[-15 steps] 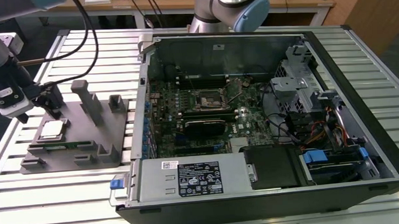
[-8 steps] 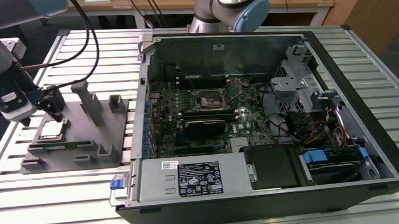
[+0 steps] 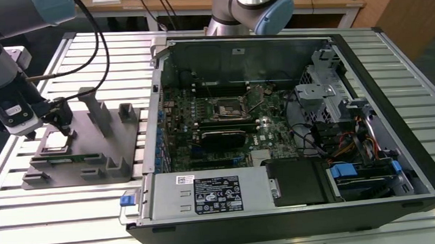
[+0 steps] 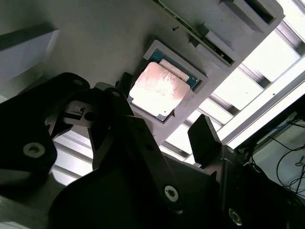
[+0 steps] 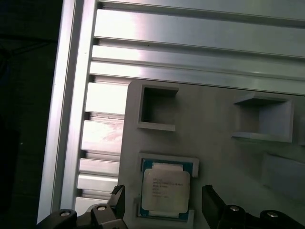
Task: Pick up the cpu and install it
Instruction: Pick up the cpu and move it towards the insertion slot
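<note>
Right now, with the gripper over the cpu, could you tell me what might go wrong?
The cpu lies flat in a walled pocket of the grey fixture, and the open gripper straddles it. Its fingers may catch the pocket's rim instead of the chip's edges. The thin chip could also tip or slip under an off-centre pinch.

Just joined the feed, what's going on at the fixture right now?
The arm's gripper hangs open over the grey fixture, which sits beside the open computer case. In both wrist views its fingers stand on either side of the cpu, clear of it. The cpu lies flat in its recess in the fixture, not yet picked up.
</note>
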Controlling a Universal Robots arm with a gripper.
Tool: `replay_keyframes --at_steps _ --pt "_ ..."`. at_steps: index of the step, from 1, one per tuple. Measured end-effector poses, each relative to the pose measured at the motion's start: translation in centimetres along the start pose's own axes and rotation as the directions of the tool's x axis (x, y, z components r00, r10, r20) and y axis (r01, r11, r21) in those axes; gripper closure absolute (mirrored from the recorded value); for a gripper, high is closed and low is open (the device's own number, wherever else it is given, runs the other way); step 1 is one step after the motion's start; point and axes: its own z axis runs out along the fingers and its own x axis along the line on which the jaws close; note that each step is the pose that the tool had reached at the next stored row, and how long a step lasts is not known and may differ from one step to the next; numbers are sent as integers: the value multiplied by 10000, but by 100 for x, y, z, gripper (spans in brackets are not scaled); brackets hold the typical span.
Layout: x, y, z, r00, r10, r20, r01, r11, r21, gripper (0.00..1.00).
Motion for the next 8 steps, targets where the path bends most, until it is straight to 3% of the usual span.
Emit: replay_keyframes --at_steps 8 --pt "-1 3 100 10000 2 0 -2 10000 0 26"
